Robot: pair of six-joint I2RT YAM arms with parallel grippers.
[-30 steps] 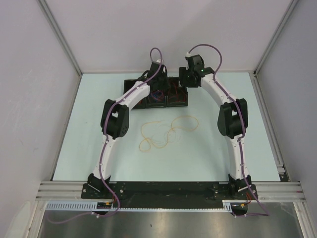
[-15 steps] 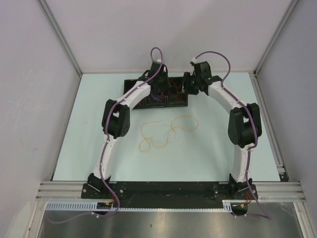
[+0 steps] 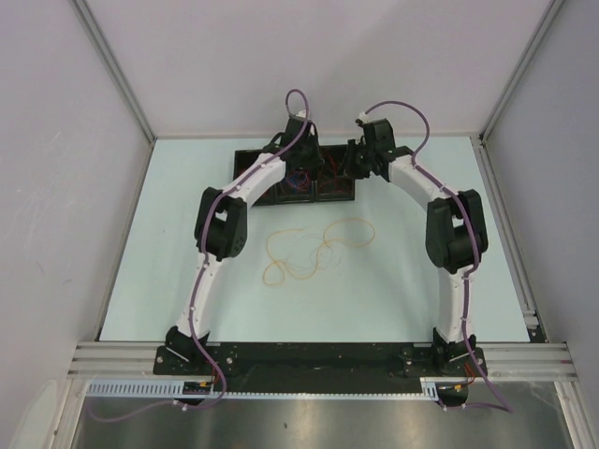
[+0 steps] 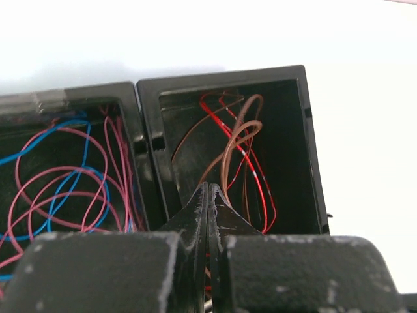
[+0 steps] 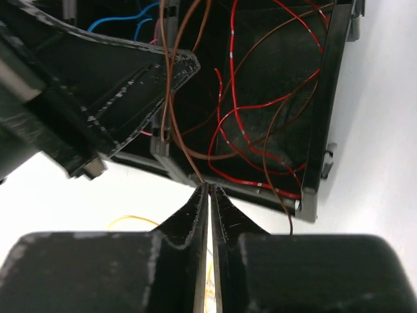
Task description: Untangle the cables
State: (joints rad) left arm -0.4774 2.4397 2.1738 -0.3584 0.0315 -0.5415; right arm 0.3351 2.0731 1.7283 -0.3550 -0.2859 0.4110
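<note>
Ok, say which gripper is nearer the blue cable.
Left. The left gripper is over the compartment next to the blue cable; right gripper lies farther, beyond the left one.

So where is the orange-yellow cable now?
In the top view the thin orange-yellow cable lies in loops on the pale table, between the left arm and the right arm, on the near side of the black compartment box.
</note>
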